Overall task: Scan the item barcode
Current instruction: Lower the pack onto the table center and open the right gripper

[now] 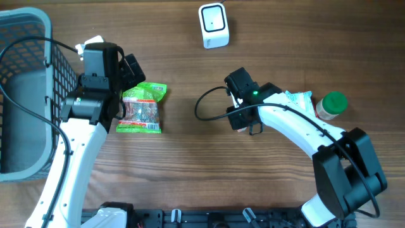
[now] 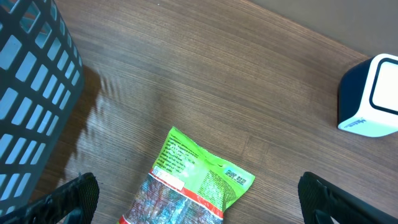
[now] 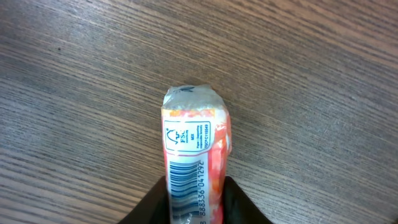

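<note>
Scanner (image 1: 213,25): your landmark, at the far edge of the counter (image 1: 190,158).
Basket (image 1: 25,95): far left of the scanner.
Snack bag (image 1: 142,109): left of the scanner, nearer the robot, beside the basket.
Packet (image 3: 193,143): between the right hand's parted fingers, just robot-side of the scanner.
Bottle (image 1: 331,104): well right of the scanner.

The right end effector (image 3: 197,202) is part open around a barcoded orange packet (image 3: 194,134).

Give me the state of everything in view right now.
Left gripper: open, over the bag.
Right gripper: part open around the packet.
Packet: not yet held, barcode showing in the wrist view.
Bag: lying flat, ungripped.
Scanner: standing, untouched.
Jar: upright, lid on.
Basket: upright, nothing visible inside.
</note>
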